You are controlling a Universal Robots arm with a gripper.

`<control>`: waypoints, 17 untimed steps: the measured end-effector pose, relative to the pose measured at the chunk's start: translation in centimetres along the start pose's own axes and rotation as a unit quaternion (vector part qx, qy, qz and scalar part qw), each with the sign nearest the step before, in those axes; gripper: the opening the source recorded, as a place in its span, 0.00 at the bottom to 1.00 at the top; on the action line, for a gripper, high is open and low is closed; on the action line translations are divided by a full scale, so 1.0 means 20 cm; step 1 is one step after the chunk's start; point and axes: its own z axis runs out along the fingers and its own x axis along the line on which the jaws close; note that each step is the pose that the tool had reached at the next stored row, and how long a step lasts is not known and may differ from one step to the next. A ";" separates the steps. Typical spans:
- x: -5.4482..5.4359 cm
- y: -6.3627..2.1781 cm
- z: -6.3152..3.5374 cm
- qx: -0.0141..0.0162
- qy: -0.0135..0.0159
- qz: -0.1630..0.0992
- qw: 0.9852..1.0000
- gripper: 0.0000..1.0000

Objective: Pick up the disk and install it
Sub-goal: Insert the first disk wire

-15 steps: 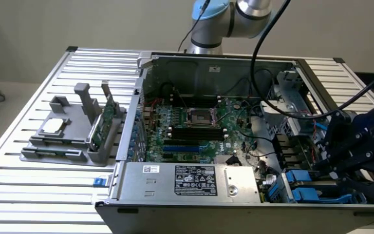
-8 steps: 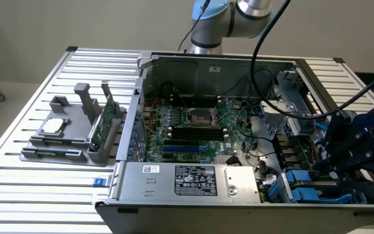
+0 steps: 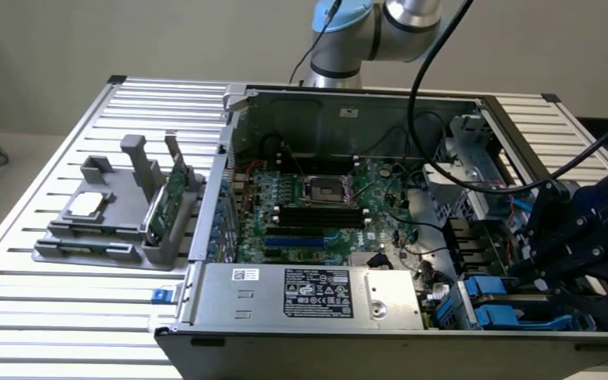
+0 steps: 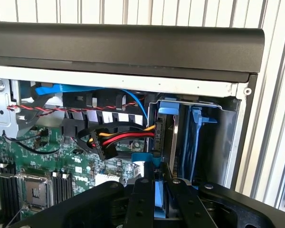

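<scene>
The disk (image 4: 165, 135) stands on edge in the drive bay at the corner of the open computer case (image 4: 123, 47). Its grey metal side and blue carrier frame face the wrist camera. My gripper (image 4: 157, 192) hangs right over it, with its two black fingers (image 4: 140, 204) shut on the frame's blue upper edge. In the exterior view the gripper (image 3: 541, 273) is low inside the case at the exterior view's right, above the blue drive carriers (image 3: 491, 301). The arm hides most of the disk there.
A second blue carrier (image 4: 197, 133) sits in the slot beside the disk. Red, yellow and black cables (image 4: 121, 138) run to the bay. The motherboard (image 3: 315, 198) and power supply (image 3: 315, 293) fill the case. A grey fixture (image 3: 114, 229) at the exterior view's left holds a silver chip (image 3: 85, 204) and a green card (image 3: 167, 198).
</scene>
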 end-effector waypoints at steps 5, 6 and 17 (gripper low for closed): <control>0.00 0.000 0.005 -0.001 0.002 0.004 1.000 0.17; 0.00 0.001 0.006 -0.001 0.002 0.005 1.000 0.17; -0.01 0.002 0.019 -0.002 0.006 0.010 1.000 0.17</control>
